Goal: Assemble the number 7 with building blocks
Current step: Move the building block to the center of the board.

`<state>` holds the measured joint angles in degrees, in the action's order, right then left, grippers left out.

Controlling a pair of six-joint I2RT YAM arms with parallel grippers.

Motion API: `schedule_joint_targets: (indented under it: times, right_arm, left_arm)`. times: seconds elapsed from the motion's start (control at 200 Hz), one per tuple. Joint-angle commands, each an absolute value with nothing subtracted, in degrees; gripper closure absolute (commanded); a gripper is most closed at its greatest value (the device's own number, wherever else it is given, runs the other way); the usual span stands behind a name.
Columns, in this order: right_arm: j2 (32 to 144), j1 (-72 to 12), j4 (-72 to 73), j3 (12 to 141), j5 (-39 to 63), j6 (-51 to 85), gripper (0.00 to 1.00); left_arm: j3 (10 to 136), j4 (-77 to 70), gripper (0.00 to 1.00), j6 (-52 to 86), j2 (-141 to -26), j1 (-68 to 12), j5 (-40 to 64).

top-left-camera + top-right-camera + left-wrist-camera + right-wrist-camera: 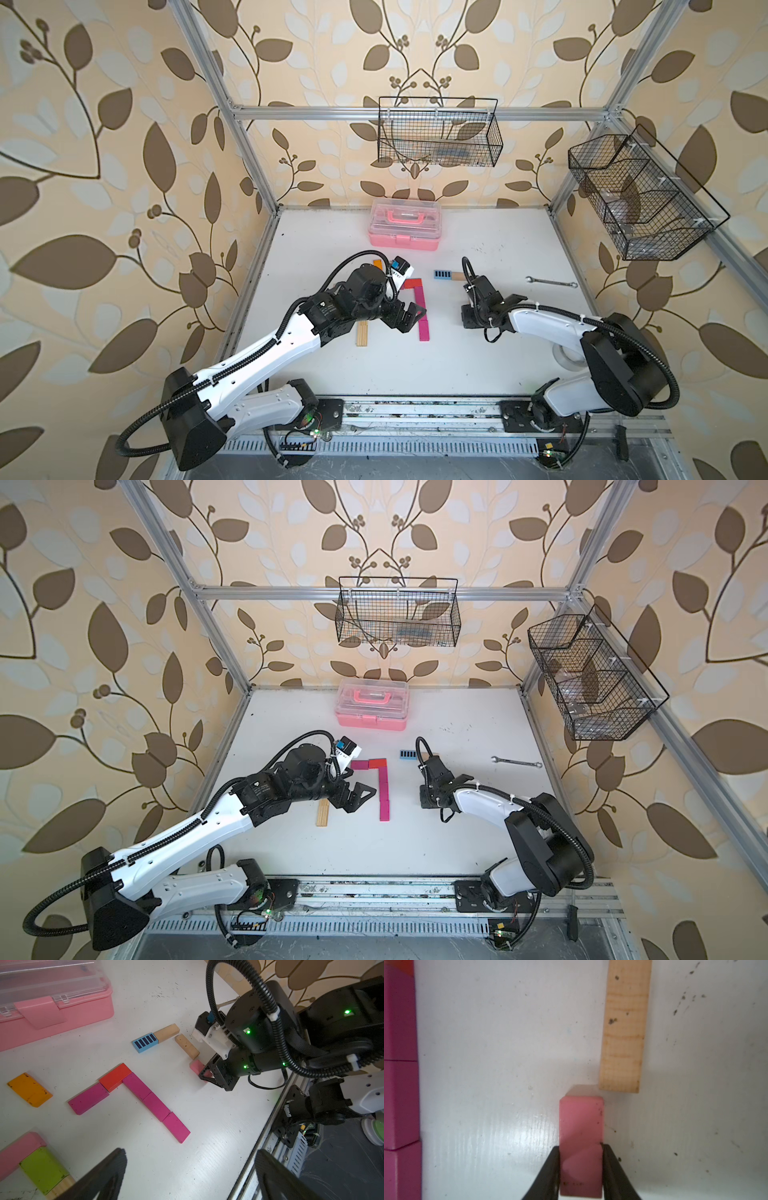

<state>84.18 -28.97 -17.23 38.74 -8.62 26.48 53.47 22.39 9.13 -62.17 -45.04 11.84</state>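
A number 7 [136, 1086] lies flat on the white table: one magenta and one red block [115, 1077] as the bar, three magenta blocks going down. Beside it sit a blue-striped block [145, 1042], a wood block [166, 1031] and a second wood block [187, 1046] set at an angle. My right gripper [581, 1147] is shut on a light pink block [581, 1122], just off the end of that second wood block [625, 1026]. My left gripper [191, 1155] hangs open and empty above the table, near the 7's foot.
Orange [29, 1089], lime green [43, 1169] and pink [18, 1151] blocks lie by the left arm. A pink plastic case [403, 224] stands at the back. A wrench [550, 282] lies at the right. Two wire baskets [438, 133] hang on the frame.
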Motion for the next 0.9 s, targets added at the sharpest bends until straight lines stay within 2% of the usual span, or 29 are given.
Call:
schedule_joint_targets:
  times: [0.0,0.655,0.895]
  right_arm:
    - [83.98,-27.46,-17.04,36.92,-8.2,25.71,0.69]
    - [82.96,-25.71,-18.1,35.64,-6.61,26.28,0.68]
    - [83.33,-24.7,-18.13,35.87,-5.93,26.24,0.68]
  left_arm:
    - [54.32,20.8,0.01,8.0,-61.96,-45.24,14.11]
    - [53.14,19.65,0.01,8.74,-61.08,-45.26,12.83]
    - [53.05,20.13,0.01,10.86,-63.26,-45.18,3.94]
